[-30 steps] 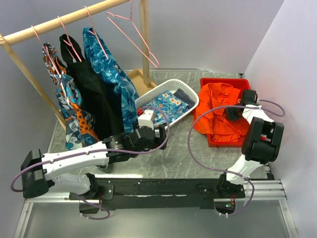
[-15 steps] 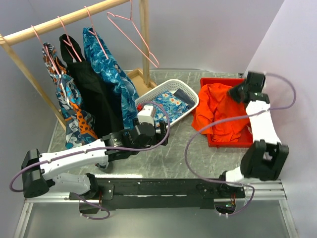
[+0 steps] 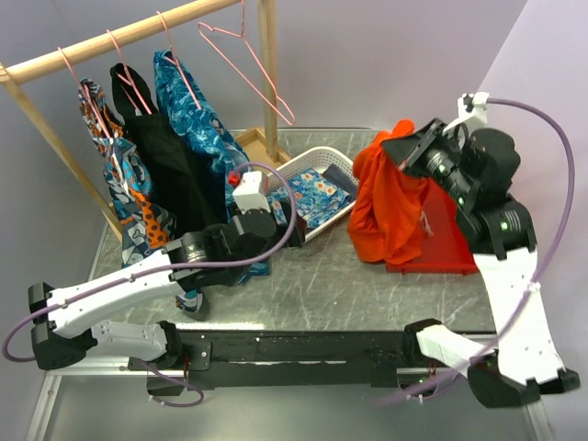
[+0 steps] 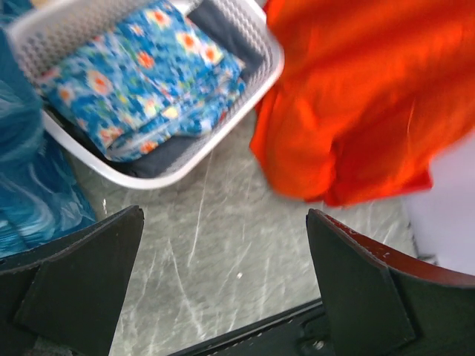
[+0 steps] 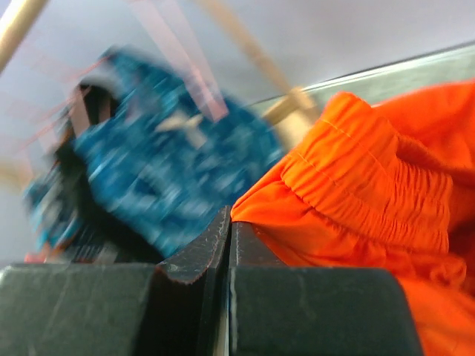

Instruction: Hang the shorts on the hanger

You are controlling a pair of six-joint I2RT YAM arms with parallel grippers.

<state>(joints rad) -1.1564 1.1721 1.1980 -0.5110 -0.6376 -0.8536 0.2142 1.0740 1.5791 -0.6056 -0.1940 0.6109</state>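
Observation:
The orange shorts (image 3: 395,207) hang from my right gripper (image 3: 401,147), which is shut on the edge of their gathered waistband (image 5: 371,174) and holds them above the table; their lower part drapes to the red tray's left rim. In the right wrist view the jaws are pressed together on the fabric's edge (image 5: 230,222). The empty pink wire hanger (image 3: 246,64) hangs on the wooden rail (image 3: 119,35) at the back, left of the shorts. My left gripper (image 3: 292,231) is open and empty well above the table (image 4: 223,285), with the shorts (image 4: 356,96) ahead to its right.
A white basket (image 3: 317,158) holds a blue floral cloth (image 4: 141,81). The red tray (image 3: 441,253) lies at the right. Black and blue patterned garments (image 3: 184,175) hang on other pink hangers on the rail's left part. The rack's upright post (image 3: 267,73) stands behind the basket.
My right arm has lifted the shorts out of the red tray, up and to the left. My left arm has risen a little.

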